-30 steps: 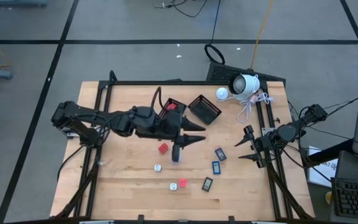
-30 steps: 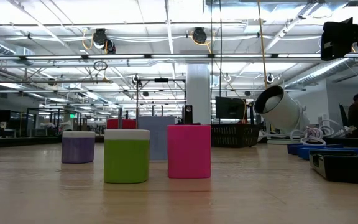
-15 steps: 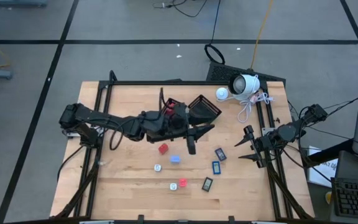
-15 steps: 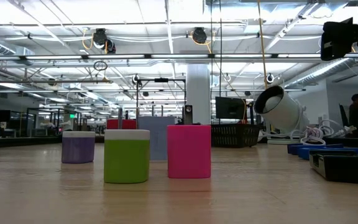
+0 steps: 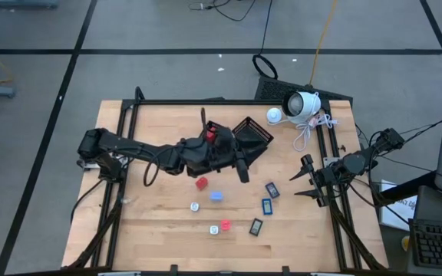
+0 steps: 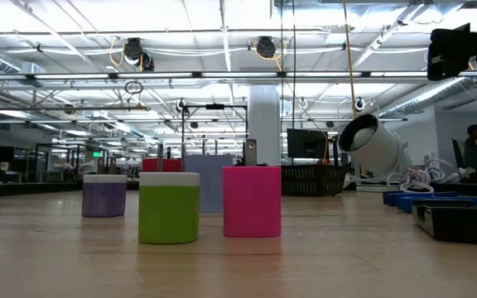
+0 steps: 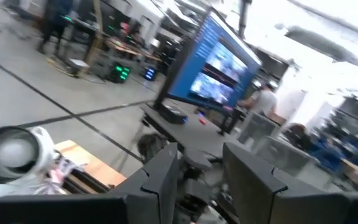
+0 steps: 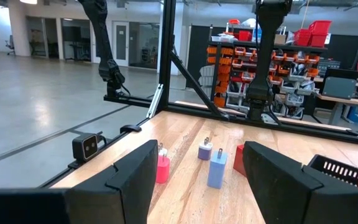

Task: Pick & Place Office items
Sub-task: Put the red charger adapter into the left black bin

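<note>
The left gripper (image 5: 242,170) swings up the table from beside the red block (image 5: 201,183) toward the two black mesh baskets (image 5: 252,135), and now hangs just below the right-hand one. As it goes, the pale blue block (image 5: 216,195) comes into plain sight on the wood, where the gripper covered that spot a second ago. The left arm stretches out longer across the table, its fingers pinched nearly together.

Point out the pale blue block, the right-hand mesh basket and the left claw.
pale blue block (image 5: 216,195): high view, middle of its top face.
right-hand mesh basket (image 5: 255,132): high view, its mesh wall.
left claw (image 5: 242,169): high view, midway between the fingertips.
</note>
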{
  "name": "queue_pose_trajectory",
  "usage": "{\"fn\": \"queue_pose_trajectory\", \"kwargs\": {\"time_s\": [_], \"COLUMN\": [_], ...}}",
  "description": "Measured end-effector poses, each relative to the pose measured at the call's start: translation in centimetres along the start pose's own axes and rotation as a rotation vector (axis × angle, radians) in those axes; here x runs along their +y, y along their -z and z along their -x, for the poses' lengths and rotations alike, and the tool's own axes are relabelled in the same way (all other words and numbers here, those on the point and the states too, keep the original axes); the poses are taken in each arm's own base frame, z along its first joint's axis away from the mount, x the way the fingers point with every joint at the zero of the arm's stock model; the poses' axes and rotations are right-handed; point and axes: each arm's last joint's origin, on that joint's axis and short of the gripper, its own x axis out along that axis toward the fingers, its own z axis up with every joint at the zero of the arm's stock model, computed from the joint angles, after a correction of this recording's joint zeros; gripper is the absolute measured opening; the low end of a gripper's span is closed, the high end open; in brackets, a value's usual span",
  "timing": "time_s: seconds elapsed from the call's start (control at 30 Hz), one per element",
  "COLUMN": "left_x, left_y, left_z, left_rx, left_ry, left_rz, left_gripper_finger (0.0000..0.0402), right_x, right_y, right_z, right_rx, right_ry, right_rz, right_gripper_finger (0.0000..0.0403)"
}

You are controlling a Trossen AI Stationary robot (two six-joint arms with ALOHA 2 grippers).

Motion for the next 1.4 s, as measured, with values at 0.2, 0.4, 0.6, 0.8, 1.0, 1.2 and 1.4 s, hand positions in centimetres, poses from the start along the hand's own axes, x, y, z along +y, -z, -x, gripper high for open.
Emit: {"fn": "queue_pose_trajectory", "kwargs": {"time_s": [0.2, 0.4, 0.6, 0.8, 1.0, 1.2, 1.4], "left_x": [0.6, 1.4, 2.1, 2.7, 3.2, 3.4, 3.4], "left_y": [-0.5, -0.8, -1.2, -1.5, -1.7, -1.8, -1.8], "left_z": [-0.2, -0.6, -1.0, -1.3, -1.5, -1.5, -1.5], "left_rx": [-0.057, -0.061, -0.071, -0.080, -0.086, -0.088, -0.086], "left_ry": [-0.068, -0.090, -0.108, -0.125, -0.136, -0.140, -0.138], "left_rz": [0.010, 0.004, 0.000, -0.004, -0.006, -0.007, -0.013], "left_gripper_finger": [0.0127, 0.0127, 0.0127, 0.0127, 0.0127, 0.0127, 0.0127], "right_x": [0.0, 0.0, 0.0, 0.0, 0.0, 0.0, 0.0], "right_y": [0.0, 0.0, 0.0, 0.0, 0.0, 0.0, 0.0], "right_z": [0.0, 0.0, 0.0, 0.0, 0.0, 0.0, 0.0], "right_rx": [0.000, 0.000, 0.000, 0.000, 0.000, 0.000, 0.000], "right_ry": [0.000, 0.000, 0.000, 0.000, 0.000, 0.000, 0.000], "right_rz": [0.000, 0.000, 0.000, 0.000, 0.000, 0.000, 0.000], "right_gripper_finger": [0.0224, 0.0224, 0.0224, 0.0224, 0.0224, 0.0224, 0.0224]}}
